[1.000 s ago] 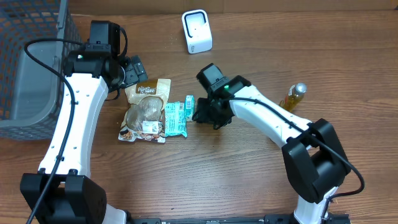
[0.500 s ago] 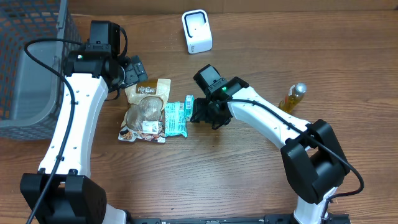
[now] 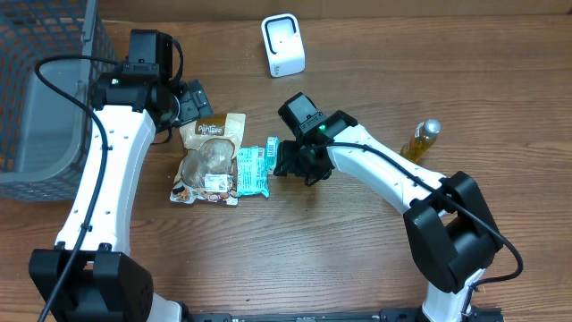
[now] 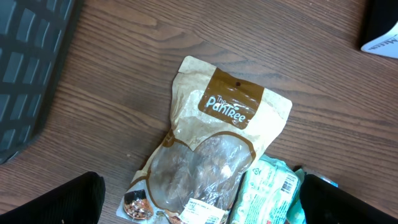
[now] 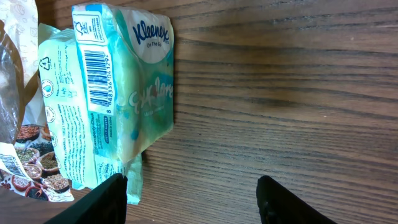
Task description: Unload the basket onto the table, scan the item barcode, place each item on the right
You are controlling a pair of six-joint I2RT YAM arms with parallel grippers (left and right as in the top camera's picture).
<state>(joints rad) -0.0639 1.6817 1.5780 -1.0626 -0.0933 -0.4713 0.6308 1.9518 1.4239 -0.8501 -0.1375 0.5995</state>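
Observation:
A teal Kleenex tissue pack [image 3: 252, 170] stands on its long edge on the wooden table, its barcode [image 5: 96, 79] facing up. In the right wrist view the pack [image 5: 134, 87] sits up and to the left. My right gripper [image 5: 193, 208] is open just right of it over bare wood, and its left finger [image 5: 93, 205] is by the pack's loose flap. From overhead, that gripper [image 3: 298, 170] is low beside the pack. A brown Pantree pouch [image 4: 211, 143] lies to the left of the pack. My left gripper [image 4: 199, 211] hangs wide open above the pouch, holding nothing. A white scanner [image 3: 283, 45] stands at the back.
A dark mesh basket [image 3: 45, 89] fills the far left, close to the left arm. A small bottle of yellow liquid [image 3: 420, 139] stands at the right, beside the right arm's forearm.
My right gripper has opened wider and edged slightly left toward the tissue pack. The left arm, pack and pouch have not moved.

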